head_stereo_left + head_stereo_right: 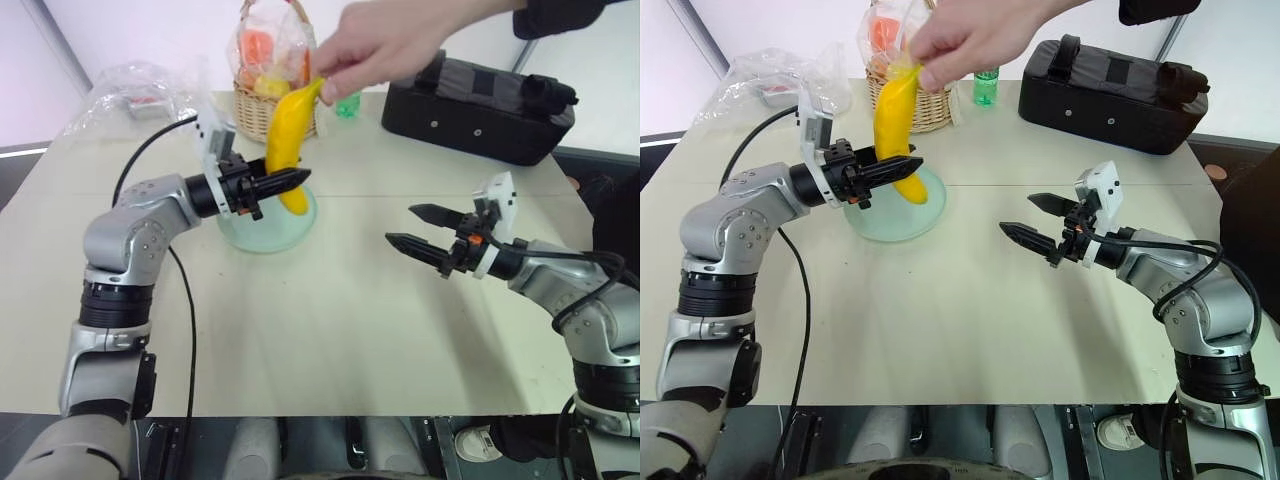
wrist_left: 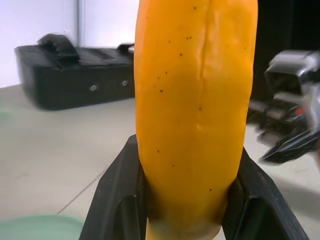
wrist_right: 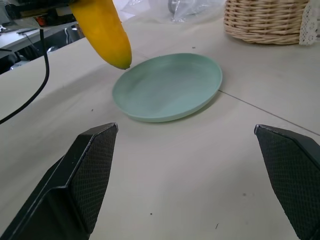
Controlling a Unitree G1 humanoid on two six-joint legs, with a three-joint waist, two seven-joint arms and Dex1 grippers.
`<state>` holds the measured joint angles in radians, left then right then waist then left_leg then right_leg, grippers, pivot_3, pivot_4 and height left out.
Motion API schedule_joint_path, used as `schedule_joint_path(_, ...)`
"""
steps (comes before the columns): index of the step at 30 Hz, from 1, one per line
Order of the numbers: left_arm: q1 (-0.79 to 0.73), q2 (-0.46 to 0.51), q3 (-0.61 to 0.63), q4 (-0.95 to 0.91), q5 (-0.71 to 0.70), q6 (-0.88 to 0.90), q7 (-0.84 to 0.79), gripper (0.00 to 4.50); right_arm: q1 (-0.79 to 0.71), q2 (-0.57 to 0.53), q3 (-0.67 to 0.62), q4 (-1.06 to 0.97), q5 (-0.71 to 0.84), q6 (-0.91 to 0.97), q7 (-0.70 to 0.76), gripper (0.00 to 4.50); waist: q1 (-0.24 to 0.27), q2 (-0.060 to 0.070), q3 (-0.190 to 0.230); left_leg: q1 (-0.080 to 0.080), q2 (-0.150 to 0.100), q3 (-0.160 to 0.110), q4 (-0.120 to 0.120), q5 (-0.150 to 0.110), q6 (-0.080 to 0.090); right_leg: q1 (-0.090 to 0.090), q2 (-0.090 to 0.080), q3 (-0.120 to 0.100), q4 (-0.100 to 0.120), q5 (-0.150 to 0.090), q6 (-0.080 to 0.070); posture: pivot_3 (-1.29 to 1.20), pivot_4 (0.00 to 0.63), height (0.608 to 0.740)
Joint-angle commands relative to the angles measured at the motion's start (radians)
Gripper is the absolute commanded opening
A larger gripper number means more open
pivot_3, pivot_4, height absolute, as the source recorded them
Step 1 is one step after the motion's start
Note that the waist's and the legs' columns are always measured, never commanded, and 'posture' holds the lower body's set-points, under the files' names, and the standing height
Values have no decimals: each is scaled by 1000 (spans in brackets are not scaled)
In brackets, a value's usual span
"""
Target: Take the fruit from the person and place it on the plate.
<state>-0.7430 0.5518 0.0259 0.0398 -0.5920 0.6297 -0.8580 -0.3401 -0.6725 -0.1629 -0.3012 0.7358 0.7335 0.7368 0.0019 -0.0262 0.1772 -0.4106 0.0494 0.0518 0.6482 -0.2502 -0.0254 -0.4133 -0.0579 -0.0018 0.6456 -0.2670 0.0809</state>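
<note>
Beige table (image 1: 330, 330) w/ black case (image 1: 480, 110) at rear. Wicker basket (image 1: 262, 115) held wrapped fruits. Mint plate (image 3: 167, 87) lay bare. Banana (image 1: 285, 140) hung above plate, person's hand (image 1: 385, 45) pinching top; left gripper (image 1: 290, 181) clamped on it. Right gripper (image 1: 420, 228) spread, nothing held.

We see our left black two-fingered gripper (image 1: 297, 178) closed across a long yellow banana (image 1: 288, 140), which a person's bare hand (image 1: 385, 45) holds from above over the pale mint-green round plate (image 1: 262, 230).

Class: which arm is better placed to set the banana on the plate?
Left. Its pincer is shut on the banana above the plate; the right pincer stands open, apart.
</note>
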Motion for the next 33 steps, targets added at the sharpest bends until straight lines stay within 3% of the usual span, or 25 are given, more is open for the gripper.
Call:
schedule_joint_path(1,11,100,-129,137,299,-146,89,1194,-9,8,-10,-10,-3,-23,7,4500,-4,0,0,0,0,0,0,0,0,0,0,0,0,0,0,0,150,740)
schedule_joint_path(4,10,155,-213,249,469,-336,88,1194,-11,15,-6,-6,-10,-25,7,4500,-13,0,0,1,0,0,-1,0,0,0,1,0,0,0,0,0,150,740)
schedule_joint_path(17,-126,95,-211,505,625,-626,93,1194,9,50,-3,-22,-17,-24,-17,4500,9,-1,0,-2,0,1,0,0,0,-2,-1,0,1,0,0,0,150,740)
schedule_joint_path(24,-145,91,-202,522,630,-648,57,4477,13,58,-4,-22,-20,-28,-26,4500,7,-1,0,-2,0,1,1,0,0,-2,0,0,1,0,0,0,150,740)
schedule_joint_path(31,-173,80,-160,515,627,-703,110,4477,9,62,-2,-15,-22,-30,-25,4500,8,-1,0,-2,0,1,1,0,0,-2,0,0,1,0,0,0,150,740)
schedule_joint_path(33,-181,32,-43,446,477,-582,122,4477,8,61,-2,-12,-24,-31,-24,4500,8,-1,0,-3,0,1,1,0,0,-2,0,0,2,0,0,0,150,740)
